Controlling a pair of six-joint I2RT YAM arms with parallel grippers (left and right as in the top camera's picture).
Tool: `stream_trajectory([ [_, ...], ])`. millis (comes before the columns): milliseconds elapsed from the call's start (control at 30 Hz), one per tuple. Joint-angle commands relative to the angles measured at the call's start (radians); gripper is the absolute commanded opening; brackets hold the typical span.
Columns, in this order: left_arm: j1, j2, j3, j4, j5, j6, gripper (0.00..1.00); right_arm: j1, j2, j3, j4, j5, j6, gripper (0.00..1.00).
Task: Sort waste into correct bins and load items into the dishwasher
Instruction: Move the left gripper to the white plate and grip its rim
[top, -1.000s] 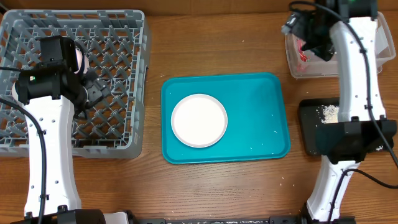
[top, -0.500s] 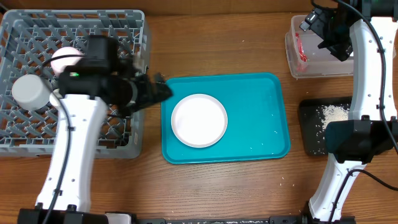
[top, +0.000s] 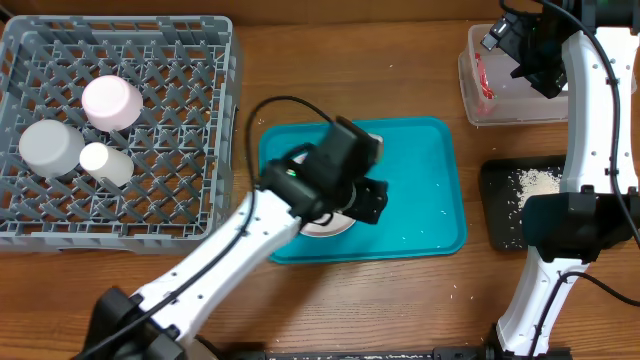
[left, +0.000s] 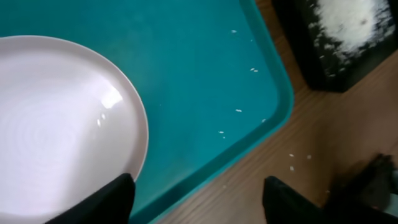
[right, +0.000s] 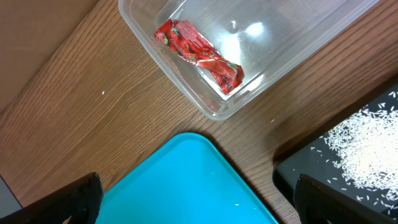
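Left gripper (left: 199, 190) hung open and empty over the teal tray (left: 205, 56), one finger at the rim of the small round plate (left: 56, 124), right gripper (right: 196, 193) gaped wide, empty, by the clear tub (right: 280, 37), red wrapper (right: 199, 56) lay inside.

The grey lattice dish rack (top: 200, 215) at upper left holds a pinkish-white round dish (top: 110, 101), a pale grey bowl (top: 50, 147) and a small white cup (top: 105, 162), a white plate (left: 62, 124) lies flat at centre, and at right a red wrapper (right: 199, 55) lies in the clear tub (right: 273, 43) above the black tray (top: 497, 215) holding rice (top: 540, 180).
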Motion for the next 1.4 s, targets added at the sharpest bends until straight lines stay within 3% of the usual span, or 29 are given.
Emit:
stream_trajectory([
  [0,-0.058,0.082,-0.013,0.027,-0.249,-0.016,0.66,0.001,-0.023,0.023,0.005,-0.005,-0.014,1.0],
  [167,-0.082,0.22,-0.012,0.063,-0.351,-0.016,0.66,0.001,-0.023,0.023,0.005,-0.005,-0.014,1.0],
  [267,-0.082,0.285,-0.012,0.07,-0.341,-0.016,0.46,0.001,-0.023,0.023,0.005,-0.005,-0.014,1.0],
  [633,-0.082,0.334,-0.013,0.121,-0.275,-0.019,0.42,0.001,-0.023,0.023,0.005,-0.005,-0.014,1.0],
  [833,-0.083,0.384,-0.013,0.122,-0.283,-0.019,0.3,0.001,-0.023,0.023,0.005,-0.005,-0.014,1.0],
  [1067,-0.082,0.445,-0.013,0.124,-0.253,-0.035,0.04,0.001,-0.023,0.023,0.005,-0.005,-0.014,1.0],
  [1233,-0.079,0.406,0.03,0.103,-0.198,-0.035,0.04,0.001,-0.023,0.023,0.005,-0.005,-0.014,1.0],
  [1367,-0.066,0.336,0.152,0.002,-0.162,-0.034,0.04,0.001,-0.023,0.023,0.005,-0.005,-0.014,1.0],
])
